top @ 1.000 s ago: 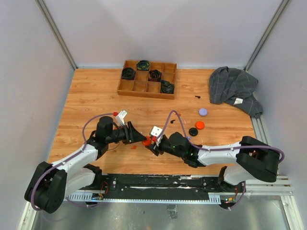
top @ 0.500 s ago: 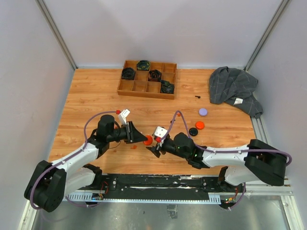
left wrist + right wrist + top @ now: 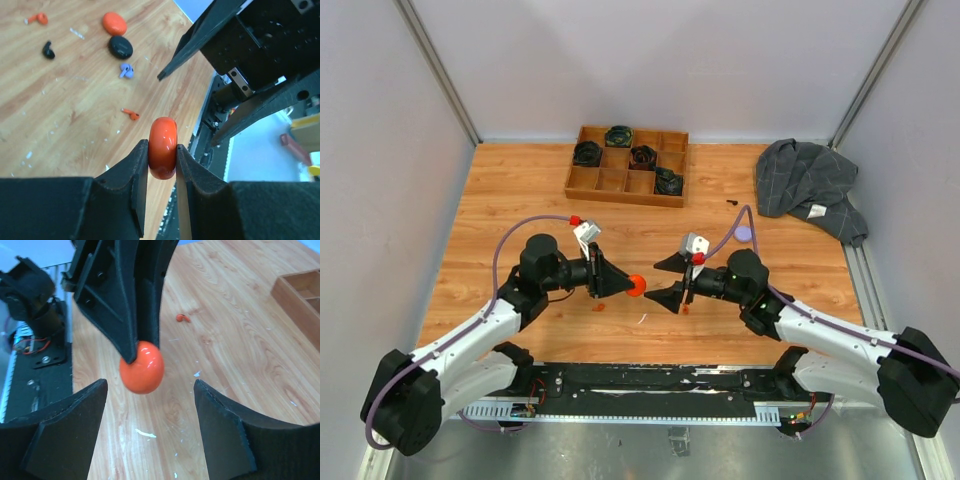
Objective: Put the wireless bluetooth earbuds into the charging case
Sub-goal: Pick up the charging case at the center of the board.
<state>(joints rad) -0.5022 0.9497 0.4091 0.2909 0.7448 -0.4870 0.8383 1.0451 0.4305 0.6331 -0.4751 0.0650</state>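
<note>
My left gripper point(image 3: 628, 286) is shut on an orange puck-like charging case point(image 3: 637, 285) and holds it edge-on above the table; the left wrist view shows it between the jaws point(image 3: 163, 155). My right gripper point(image 3: 666, 282) is wide open and empty, facing the case from the right, a short gap away point(image 3: 150, 397). The held case point(image 3: 142, 367) hangs in front of its jaws. One orange earbud point(image 3: 599, 306) lies on the table under the left gripper point(image 3: 182, 317). Another orange earbud point(image 3: 131, 114), a lavender earbud point(image 3: 126, 70) and a black earbud point(image 3: 48, 50) lie farther right.
A black case point(image 3: 120, 46) and a second orange case point(image 3: 114, 23) lie on the table under the right arm. A lavender case point(image 3: 744, 233) sits beyond. A wooden compartment tray point(image 3: 625, 197) stands at the back, a grey cloth point(image 3: 805, 180) at the back right. White slivers point(image 3: 642, 318) dot the wood.
The right gripper has let go near the case, pulled back to the right and opened wide. The left gripper has lifted the orange case and moved it slightly right.
</note>
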